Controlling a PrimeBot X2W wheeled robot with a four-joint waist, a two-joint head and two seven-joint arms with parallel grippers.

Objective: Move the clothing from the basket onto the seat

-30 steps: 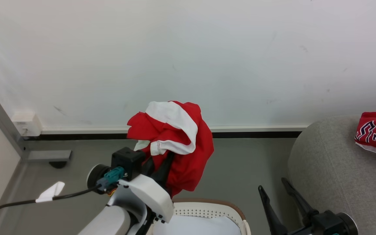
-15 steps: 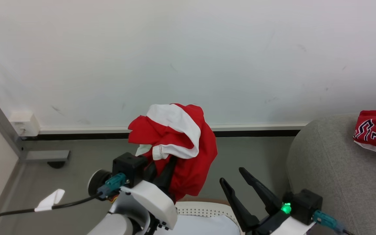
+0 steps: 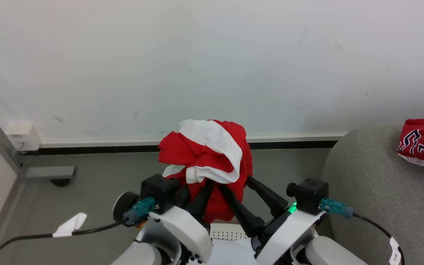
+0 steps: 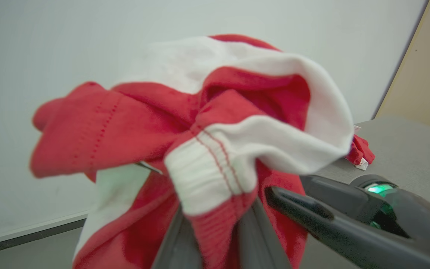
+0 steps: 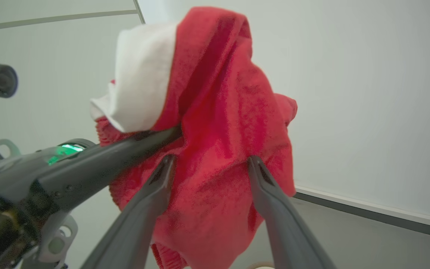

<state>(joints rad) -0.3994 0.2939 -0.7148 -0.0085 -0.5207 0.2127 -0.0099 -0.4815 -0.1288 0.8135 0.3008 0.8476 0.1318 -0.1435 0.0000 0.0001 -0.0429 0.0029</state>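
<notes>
A red garment with white trim, part of the clothing, hangs bunched in the air in front of the wall. My left gripper is shut on its lower folds; in the left wrist view the two fingers pinch the cloth. My right gripper is open, its fingers standing either side of the hanging red cloth. Below my arms a strip of the basket and its white lining show. A second red garment with lettering lies on the grey seat at the right.
A white wall with a dark baseboard runs behind the grey floor. A grey metal post and foot and a white socket box stand at the left. A black cable with a white tag trails from my left wrist.
My right gripper has risen from the lower right and moved left to the hanging garment, staying open. The left gripper and garment shifted slightly right; the camera also moved a little.
</notes>
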